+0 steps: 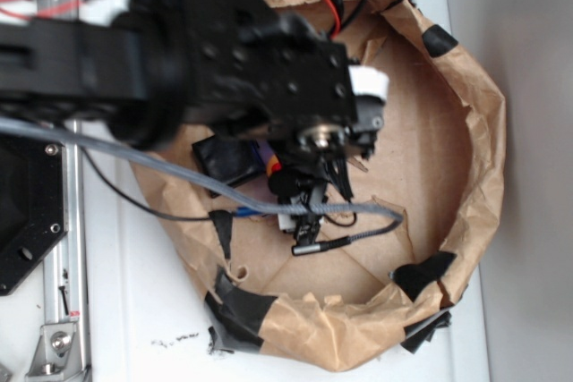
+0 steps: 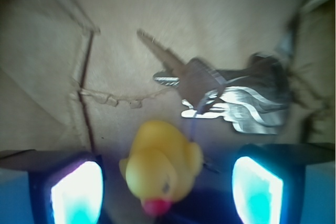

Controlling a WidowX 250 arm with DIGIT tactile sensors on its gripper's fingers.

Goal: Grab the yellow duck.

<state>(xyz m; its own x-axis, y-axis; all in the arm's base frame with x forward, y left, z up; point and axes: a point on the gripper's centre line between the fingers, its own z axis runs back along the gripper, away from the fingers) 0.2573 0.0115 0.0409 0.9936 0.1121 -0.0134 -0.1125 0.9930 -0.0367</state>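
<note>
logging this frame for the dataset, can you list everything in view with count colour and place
yellow duck: one, bright yellow with a red beak, on the cardboard floor between the two fingers, touched by neither
key bunch: one bunch, silver and brownish, on the floor just beyond the duck
black flat item: one, black, on the floor partly hidden under the arm; what it is cannot be told
paper-walled bin: one, brown paper wall patched with black tape, cardboard floor, on the white table
cables: grey, black and red, draped over the bin's left side
gripper: one, open, fingers either side of the duck
</note>
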